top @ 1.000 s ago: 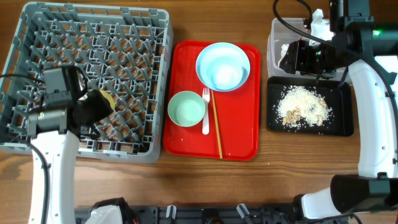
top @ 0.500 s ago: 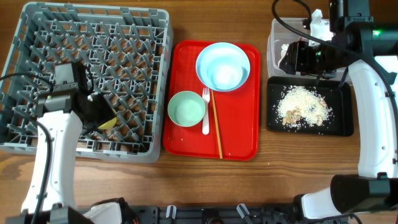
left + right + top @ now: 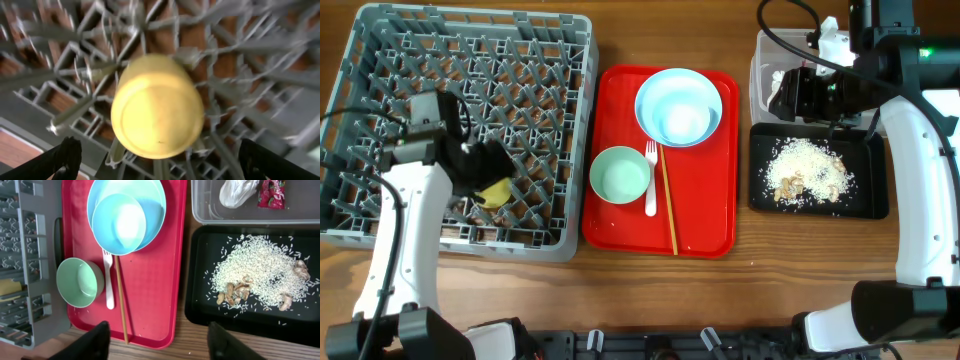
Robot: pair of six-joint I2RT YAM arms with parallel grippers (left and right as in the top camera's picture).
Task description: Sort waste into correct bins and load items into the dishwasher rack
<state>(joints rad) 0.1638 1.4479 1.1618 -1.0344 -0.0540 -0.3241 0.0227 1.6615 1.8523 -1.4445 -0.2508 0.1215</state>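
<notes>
The left claw stands wide open, the yellow cup loose on the rack pegs, near left (it could topple if a finger clips it); the right claw gapes empty

Yellow cup partly hidden under left arm; rack blurred; clear tub cut by top edge.

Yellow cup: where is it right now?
In the overhead view the yellow cup sits among the pegs of the grey rack, toward its near edge on the table's left side, right by the left hand.
</notes>
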